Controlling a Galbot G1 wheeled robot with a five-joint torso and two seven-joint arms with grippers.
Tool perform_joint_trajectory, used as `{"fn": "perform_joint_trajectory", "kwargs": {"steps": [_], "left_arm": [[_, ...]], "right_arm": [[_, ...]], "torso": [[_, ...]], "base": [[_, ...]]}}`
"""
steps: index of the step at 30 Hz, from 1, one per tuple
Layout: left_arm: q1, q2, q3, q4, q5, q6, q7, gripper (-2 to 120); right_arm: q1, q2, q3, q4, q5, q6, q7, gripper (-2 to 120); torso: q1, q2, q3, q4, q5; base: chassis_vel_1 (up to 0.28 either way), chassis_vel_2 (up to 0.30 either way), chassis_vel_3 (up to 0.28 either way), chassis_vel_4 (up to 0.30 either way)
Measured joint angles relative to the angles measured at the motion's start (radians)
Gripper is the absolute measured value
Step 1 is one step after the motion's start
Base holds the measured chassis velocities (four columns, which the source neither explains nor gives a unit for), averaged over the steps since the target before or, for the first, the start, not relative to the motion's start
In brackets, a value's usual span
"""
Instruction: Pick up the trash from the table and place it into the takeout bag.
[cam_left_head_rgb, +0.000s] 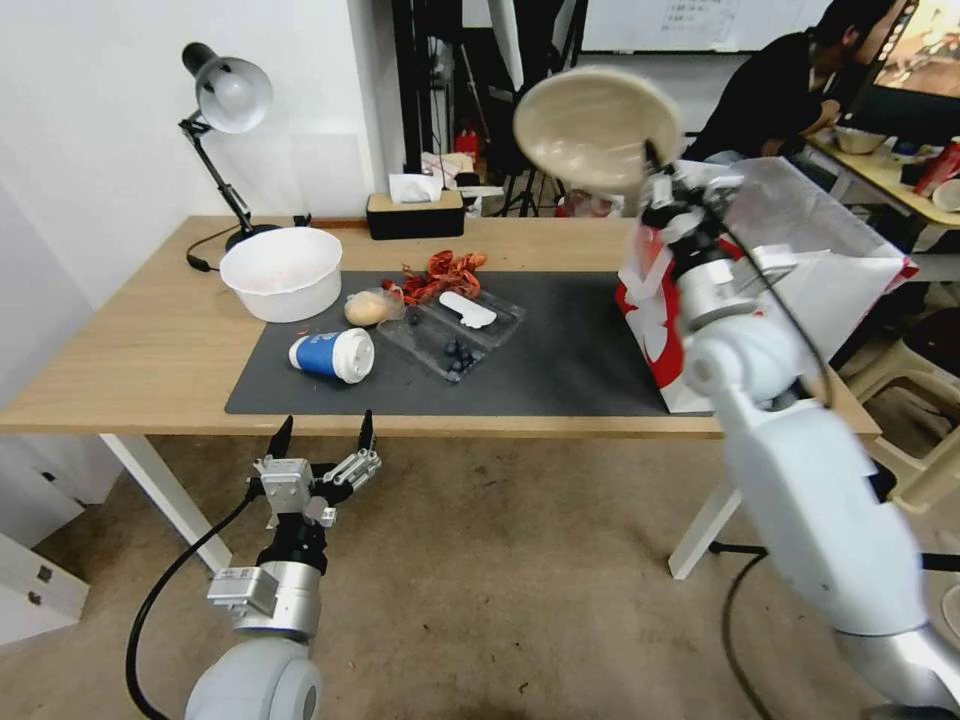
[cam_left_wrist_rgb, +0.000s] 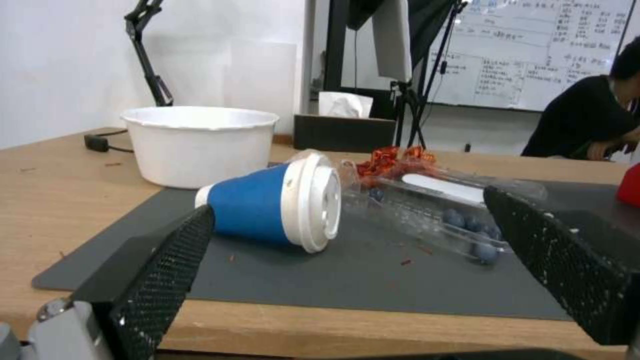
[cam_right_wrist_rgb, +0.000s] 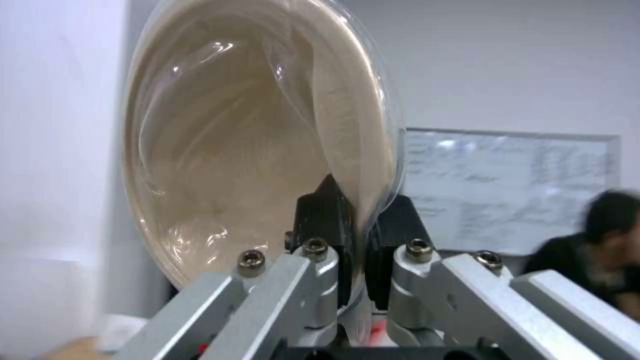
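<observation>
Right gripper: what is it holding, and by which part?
The right gripper holds the beige bowl by its rim, pinched between its fingers. The left gripper is open and holds nothing.

White walls, a brown floor (cam_left_head_rgb: 500, 560), a whiteboard (cam_left_wrist_rgb: 533, 55) and a desk lamp (cam_left_head_rgb: 225, 100).

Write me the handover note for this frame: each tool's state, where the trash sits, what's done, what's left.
Right tool: shut on the beige bowl's rim, holding it in the air above the takeout bag, not yet released.
Left tool: open, empty, parked just in front of the table's near edge, above table height, facing the blue cup.
On the mat: blue cup on its side, wrapped bun, red crayfish shells, clear plastic tray with blueberries.
Done: bowl lifted.
Left: drop the bowl in the bag, then bag the cup, bun, shells.
</observation>
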Motion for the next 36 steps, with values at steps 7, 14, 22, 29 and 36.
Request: {"fn": "perform_joint_trajectory", "kwargs": {"steps": [7, 14, 22, 29, 36], "left_arm": [[0.000, 0.000, 0.000, 0.001, 0.000, 0.000, 0.000, 100], [0.001, 0.001, 0.003, 0.001, 0.002, 0.000, 0.000, 100], [0.004, 0.001, 0.010, -0.003, 0.006, 0.000, 0.000, 100], [0.010, 0.003, 0.013, -0.009, 0.007, -0.003, 0.001, 100], [0.015, 0.005, 0.013, -0.020, 0.008, -0.004, 0.002, 100]], "right_arm": [[-0.059, -0.056, 0.132, 0.061, -0.105, -0.073, -0.014, 3], [-0.194, -0.103, 0.237, 0.135, -0.166, -0.126, -0.058, 3], [-0.289, -0.109, 0.294, 0.157, -0.180, -0.136, -0.054, 7], [-0.309, -0.119, 0.317, 0.168, -0.157, -0.140, -0.040, 32], [-0.302, -0.127, 0.323, 0.186, -0.092, -0.148, 0.000, 59]], "torso": [[0.000, 0.000, 0.000, 0.0001, 0.0002], [0.000, 0.000, 0.000, -0.0001, 0.0002], [0.000, 0.000, 0.000, 0.0001, 0.0000], [0.000, 0.000, 0.000, 0.0001, 0.0000], [0.000, 0.000, 0.000, 0.0001, 0.0000]], "base": [[0.000, 0.000, 0.000, 0.000], [0.000, 0.000, 0.000, 0.000], [0.000, 0.000, 0.000, 0.000], [0.000, 0.000, 0.000, 0.000], [0.000, 0.000, 0.000, 0.000]]}}
